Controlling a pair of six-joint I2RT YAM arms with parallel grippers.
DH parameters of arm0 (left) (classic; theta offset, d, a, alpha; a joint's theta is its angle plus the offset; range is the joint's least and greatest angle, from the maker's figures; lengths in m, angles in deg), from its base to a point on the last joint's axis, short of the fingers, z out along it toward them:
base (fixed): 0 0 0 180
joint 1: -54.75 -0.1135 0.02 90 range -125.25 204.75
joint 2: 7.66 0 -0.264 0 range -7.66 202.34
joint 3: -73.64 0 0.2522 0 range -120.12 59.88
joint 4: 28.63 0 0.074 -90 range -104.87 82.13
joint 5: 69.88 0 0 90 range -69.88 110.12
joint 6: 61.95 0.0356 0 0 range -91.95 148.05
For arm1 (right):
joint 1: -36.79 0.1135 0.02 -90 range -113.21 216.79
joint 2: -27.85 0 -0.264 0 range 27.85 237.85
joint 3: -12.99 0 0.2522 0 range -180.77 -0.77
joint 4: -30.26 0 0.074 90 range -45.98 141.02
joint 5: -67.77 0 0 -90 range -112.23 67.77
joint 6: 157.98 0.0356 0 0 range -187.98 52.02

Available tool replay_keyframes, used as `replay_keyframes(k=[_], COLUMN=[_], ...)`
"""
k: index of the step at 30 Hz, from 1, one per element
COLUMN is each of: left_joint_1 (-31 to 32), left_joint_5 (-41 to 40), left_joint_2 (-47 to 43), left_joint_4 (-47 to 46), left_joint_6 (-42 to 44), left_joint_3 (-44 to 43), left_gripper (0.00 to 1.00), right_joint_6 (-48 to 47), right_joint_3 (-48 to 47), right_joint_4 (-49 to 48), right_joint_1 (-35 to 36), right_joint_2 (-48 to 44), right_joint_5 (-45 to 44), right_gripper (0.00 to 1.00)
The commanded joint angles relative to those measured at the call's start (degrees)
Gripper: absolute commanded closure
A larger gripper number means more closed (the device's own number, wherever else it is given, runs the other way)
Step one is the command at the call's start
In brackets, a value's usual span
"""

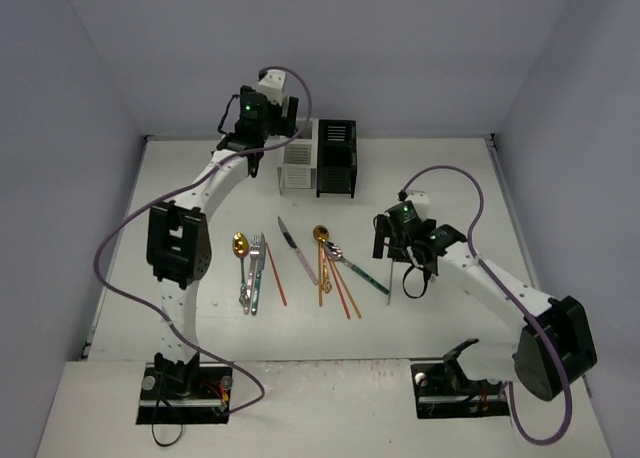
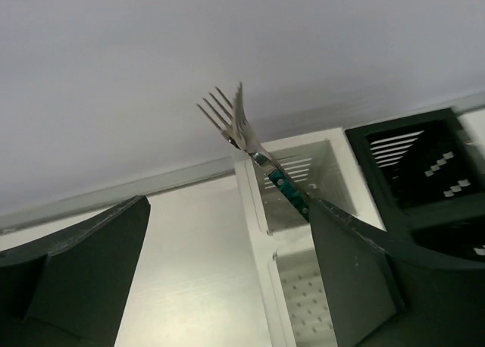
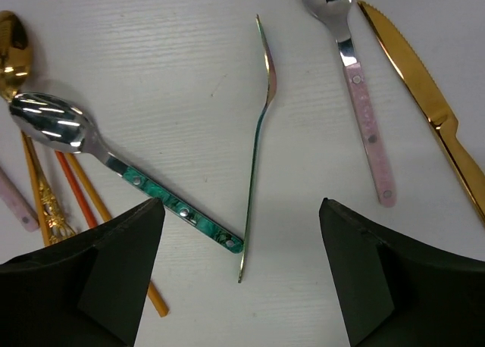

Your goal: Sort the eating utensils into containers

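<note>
In the left wrist view a teal-handled fork (image 2: 261, 157) leans tines-up in the white container (image 2: 256, 211), with the black container (image 2: 424, 173) joined on its right. My left gripper (image 2: 227, 211) is open beside the white container (image 1: 297, 164), and its right finger (image 2: 356, 279) hides the fork's lower handle. My right gripper (image 3: 241, 233) hangs open just above the table over a thin iridescent utensil lying on edge (image 3: 258, 142). Around it lie a teal-handled spoon (image 3: 136, 182), a pink-handled spoon (image 3: 362, 108) and a gold knife (image 3: 432, 104).
More utensils lie mid-table: a gold spoon (image 1: 240, 246), a pink-handled fork (image 1: 256, 268), a knife (image 1: 295, 248), orange chopsticks (image 1: 343, 290) and another gold spoon (image 1: 321, 236). The black container (image 1: 337, 158) stands at the back. Walls close in on three sides.
</note>
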Motion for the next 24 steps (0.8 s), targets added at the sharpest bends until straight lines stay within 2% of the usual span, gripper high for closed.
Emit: replay_keyframes(k=[1,5,8,10,14,17,24], left_joint_1=[0.82,1.91,2.55,3.64,6.55,7.41,7.64], left_joint_5=[-2.17,-2.11,-0.02,3.27,4.36,4.82,5.61], left_joint_2=[-20.02,-28.91,-33.61,-39.08,-46.10,-49.94,-55.15], left_joint_4=[-2.57,9.43,17.31,20.88,23.74,26.35,27.76], left_joint_6=[-5.47,-9.74,-14.01,-16.84,-17.83,-19.11,-21.38], left_joint_3=[7.48,14.07,17.74,23.57,33.17,38.88,43.56], left_gripper=[0.15,0.15,0.15,0.15,0.15,0.15,0.15], right_joint_6=[5.70,6.33,6.32,6.66,7.17,7.32,7.40], right_joint_3=[1.14,1.49,1.16,1.13,1.30,2.01,5.07], right_joint_4=[-0.95,-1.38,-2.52,-4.16,-6.44,-7.93,-10.79], right_joint_1=[-1.67,-2.84,-3.09,-3.19,-3.25,-3.25,-3.31], right_joint_2=[3.94,8.41,10.83,12.73,15.86,18.73,20.66], right_joint_5=[-3.09,-3.42,-2.31,-1.81,-0.37,-0.28,-0.01], right_gripper=[0.21,0.28,0.31,0.34,0.39,0.46,0.67])
